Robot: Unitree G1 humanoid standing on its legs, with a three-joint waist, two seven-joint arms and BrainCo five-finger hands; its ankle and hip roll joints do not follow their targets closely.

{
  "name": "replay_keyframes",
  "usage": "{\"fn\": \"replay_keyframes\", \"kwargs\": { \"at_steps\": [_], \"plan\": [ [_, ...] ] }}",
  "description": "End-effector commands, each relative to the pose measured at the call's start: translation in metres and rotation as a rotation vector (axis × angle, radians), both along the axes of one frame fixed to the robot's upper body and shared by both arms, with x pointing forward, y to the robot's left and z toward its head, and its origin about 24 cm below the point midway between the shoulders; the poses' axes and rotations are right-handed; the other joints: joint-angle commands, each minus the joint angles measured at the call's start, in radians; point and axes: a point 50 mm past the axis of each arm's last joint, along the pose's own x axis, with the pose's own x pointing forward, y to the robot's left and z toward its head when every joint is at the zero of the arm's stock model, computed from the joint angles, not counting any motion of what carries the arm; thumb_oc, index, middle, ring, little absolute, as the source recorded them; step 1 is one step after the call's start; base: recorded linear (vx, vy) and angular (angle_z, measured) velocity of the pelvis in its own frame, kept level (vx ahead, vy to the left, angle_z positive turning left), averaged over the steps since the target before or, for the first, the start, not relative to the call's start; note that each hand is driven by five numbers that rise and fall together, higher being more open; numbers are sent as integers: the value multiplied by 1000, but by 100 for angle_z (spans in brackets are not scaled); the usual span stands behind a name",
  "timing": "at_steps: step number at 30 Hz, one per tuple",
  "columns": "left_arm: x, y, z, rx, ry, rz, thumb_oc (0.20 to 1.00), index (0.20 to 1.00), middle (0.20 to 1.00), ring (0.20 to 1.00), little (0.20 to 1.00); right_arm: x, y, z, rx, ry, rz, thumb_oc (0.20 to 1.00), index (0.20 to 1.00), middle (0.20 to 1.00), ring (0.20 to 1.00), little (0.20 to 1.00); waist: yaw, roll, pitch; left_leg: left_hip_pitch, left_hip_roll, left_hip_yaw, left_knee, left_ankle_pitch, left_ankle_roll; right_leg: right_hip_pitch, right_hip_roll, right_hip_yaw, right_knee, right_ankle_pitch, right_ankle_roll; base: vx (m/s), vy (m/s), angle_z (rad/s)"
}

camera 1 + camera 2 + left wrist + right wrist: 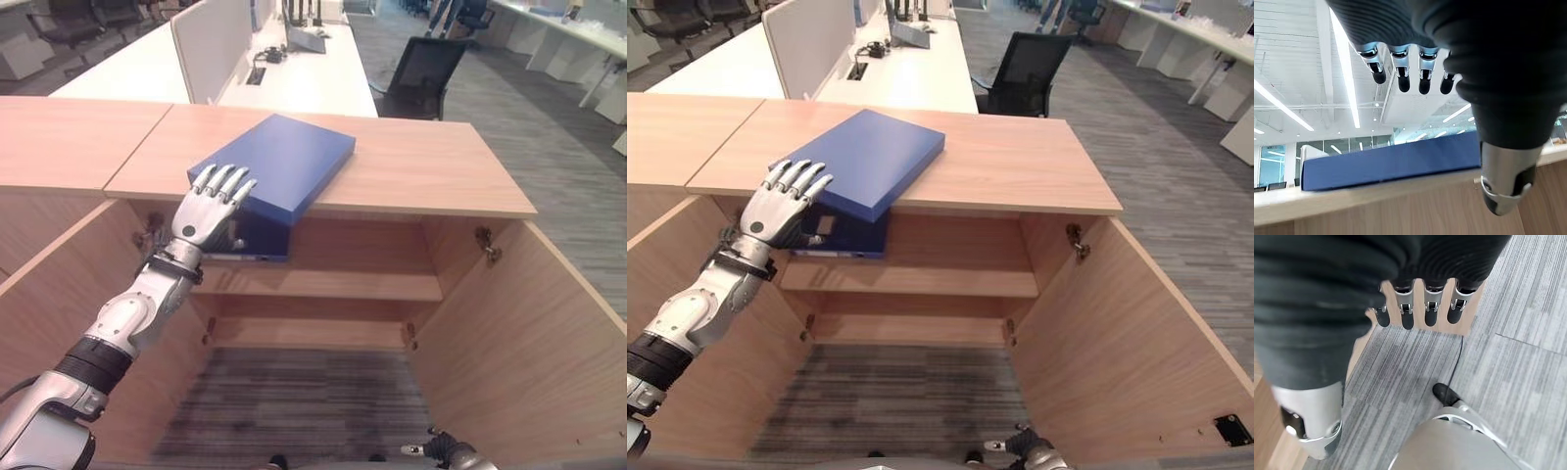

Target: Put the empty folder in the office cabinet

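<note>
Left eye view: office chair [423,73] behind cabinet [431,166].

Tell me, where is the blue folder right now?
The blue folder lies on top of the wooden cabinet, its near corner sticking out over the front edge above the open shelves. The robot's left hand rests at that corner.

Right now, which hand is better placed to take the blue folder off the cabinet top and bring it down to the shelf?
Left. The left hand is already at the flat blue folder's overhanging corner on the wooden cabinet top, fingers straight over it. The right hand hangs low over the carpet, holding nothing.
</note>
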Motion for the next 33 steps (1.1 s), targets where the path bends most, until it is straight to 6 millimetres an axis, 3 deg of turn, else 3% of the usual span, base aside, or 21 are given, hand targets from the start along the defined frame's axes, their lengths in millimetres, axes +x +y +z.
{"fn": "replay_keyframes", "kwargs": {
  "at_steps": [1,13,23,33],
  "plan": [
    [17,3,34,33,-129,40,1000,1000,1000,1000,1000,13,-8,4,-55,-16,53,1000,1000,1000,1000,1000,22,-21,5,-7,-54,-25,3,-143,54,-34,-104,-54,37,126,113,-3,15,-4],
    [31,2,22,91,-88,92,1000,1000,1000,1000,1000,10,-10,4,-66,-2,65,1000,1000,1000,1000,1000,11,-24,-2,6,-55,-12,3,-148,56,-31,-106,-51,35,130,113,0,1,-5],
    [42,3,35,105,-152,143,1000,1000,1000,1000,1000,5,-10,2,-75,17,78,1000,1000,1000,1000,1000,-4,-25,-6,16,-56,2,3,-151,56,-28,-103,-50,26,137,113,5,0,-5],
    [35,-1,41,62,-194,105,1000,1000,1000,1000,1000,3,-8,1,-74,22,73,1000,1000,1000,1000,1000,4,-30,-4,17,-58,0,3,-153,59,-29,-105,-49,26,145,113,0,0,0]
  ]
}}
